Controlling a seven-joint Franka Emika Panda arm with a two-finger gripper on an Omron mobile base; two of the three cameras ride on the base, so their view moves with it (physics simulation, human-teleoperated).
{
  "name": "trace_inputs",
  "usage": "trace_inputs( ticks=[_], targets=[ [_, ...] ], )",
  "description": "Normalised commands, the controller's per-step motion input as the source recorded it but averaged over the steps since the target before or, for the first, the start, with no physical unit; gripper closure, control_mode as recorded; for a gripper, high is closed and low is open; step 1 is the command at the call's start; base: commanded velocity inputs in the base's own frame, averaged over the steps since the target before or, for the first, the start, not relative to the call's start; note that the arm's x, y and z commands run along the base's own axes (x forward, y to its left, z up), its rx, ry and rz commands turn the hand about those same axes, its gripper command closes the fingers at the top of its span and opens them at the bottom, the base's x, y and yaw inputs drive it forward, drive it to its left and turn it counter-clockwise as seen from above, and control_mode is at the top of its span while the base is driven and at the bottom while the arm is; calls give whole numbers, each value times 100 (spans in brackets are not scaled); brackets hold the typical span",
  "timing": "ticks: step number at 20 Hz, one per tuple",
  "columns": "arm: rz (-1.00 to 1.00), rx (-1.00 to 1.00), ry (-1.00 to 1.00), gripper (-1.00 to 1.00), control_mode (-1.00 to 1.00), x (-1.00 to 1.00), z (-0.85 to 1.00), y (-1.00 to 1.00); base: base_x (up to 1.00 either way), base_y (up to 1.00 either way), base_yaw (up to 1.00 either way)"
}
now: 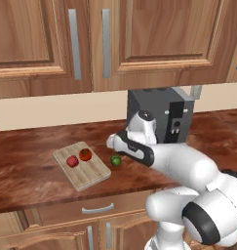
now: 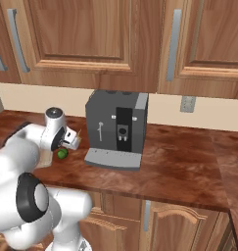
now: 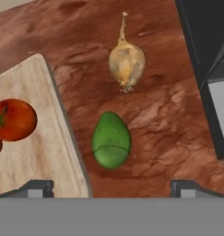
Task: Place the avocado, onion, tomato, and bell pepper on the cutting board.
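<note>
Two red items, a tomato (image 3: 14, 119) and what we take for the bell pepper (image 1: 72, 161), already sit on the cutting board (image 3: 30, 152), so we judge the avocado (image 3: 111, 140) is the one in hand. Our pincer (image 3: 111, 188) hangs above it, tips spread wide and holding nothing. Next we need to come straight down and close across its narrow waist. It looks smooth and egg-shaped, lying on the mottled reddish bench (image 3: 164, 120) just beside the striped pale-wood board; the papery tan onion (image 3: 126, 64) with its thin stalk lies beyond.
</note>
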Motion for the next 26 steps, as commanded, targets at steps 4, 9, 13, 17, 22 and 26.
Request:
trace_inputs(
  ticks=[4, 9, 13, 17, 22, 26],
  targets=[
    [0, 0, 3, -100, -100, 18, -19, 10, 0, 0, 0],
    [0, 0, 4, -100, -100, 20, -21, 5, 0, 0, 0],
    [0, 0, 7, -100, -100, 22, -26, 4, 0, 0, 0],
    [0, 0, 8, -100, -100, 17, -27, 6, 0, 0, 0],
    [0, 0, 9, -100, -100, 20, -29, 15, 0, 0, 0],
    [0, 0, 10, -100, -100, 23, -29, 16, 0, 0, 0]
  ],
)
